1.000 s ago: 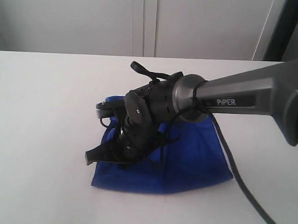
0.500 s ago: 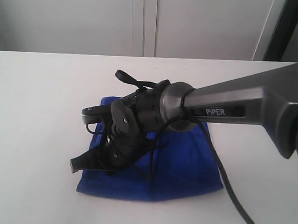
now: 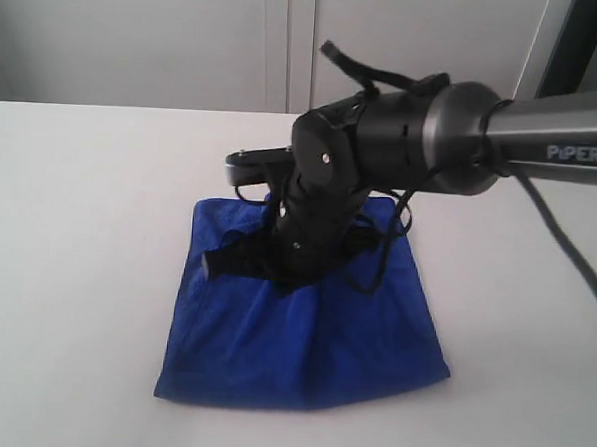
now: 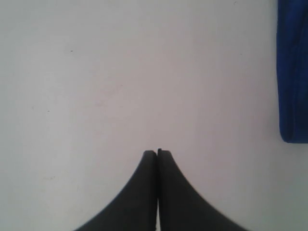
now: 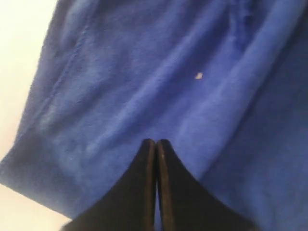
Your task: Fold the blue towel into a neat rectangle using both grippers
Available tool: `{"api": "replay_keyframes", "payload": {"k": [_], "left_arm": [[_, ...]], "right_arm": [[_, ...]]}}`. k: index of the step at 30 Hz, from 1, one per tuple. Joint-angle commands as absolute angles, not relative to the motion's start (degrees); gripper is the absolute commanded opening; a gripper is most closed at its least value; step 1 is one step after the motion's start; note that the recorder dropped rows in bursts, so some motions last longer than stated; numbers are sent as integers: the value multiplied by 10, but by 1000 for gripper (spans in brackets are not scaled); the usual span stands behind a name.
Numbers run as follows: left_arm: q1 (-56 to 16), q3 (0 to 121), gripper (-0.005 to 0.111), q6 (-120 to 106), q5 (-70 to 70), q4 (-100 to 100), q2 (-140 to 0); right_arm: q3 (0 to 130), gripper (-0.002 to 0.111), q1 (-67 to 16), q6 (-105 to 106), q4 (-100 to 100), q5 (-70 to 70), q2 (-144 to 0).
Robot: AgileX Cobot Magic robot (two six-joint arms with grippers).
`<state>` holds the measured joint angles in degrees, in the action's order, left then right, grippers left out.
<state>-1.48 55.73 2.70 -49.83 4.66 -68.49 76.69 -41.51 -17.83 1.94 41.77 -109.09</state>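
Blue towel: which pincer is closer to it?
Right. The right pincer hangs over the blue towel. The left pincer is over bare table, with the towel off to one side.

A plain white table fills the lower part of the exterior view, its matt top evenly lit with only soft, faint shadows. Its far edge runs straight across just below the wall. Behind it stands a pale grey-white wall of flat panels, split by narrow vertical seams near the middle, with a slanted light frame and a dark strip beside it at the upper right. Seen close in the left wrist view, the table top is off-white with a few tiny specks and faint marks.
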Motion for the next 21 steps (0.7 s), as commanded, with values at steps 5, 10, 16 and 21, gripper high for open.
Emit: {"api": "replay_keyframes", "payload": {"k": [5, 10, 16, 21], "left_arm": [[-13, 553, 0, 26, -435, 51, -680], [-13, 553, 0, 30, -418, 57, -680], [-13, 553, 0, 23, -436, 151, -681], [-26, 553, 0, -49, -470, 247, -700]], "right_arm": [[687, 0, -332, -146, -17, 433, -1026], [609, 0, -286, -109, -17, 412, -992], [538, 0, -243, -90, -17, 381, -966], [514, 0, -233, -90, -17, 371, -958]]}}
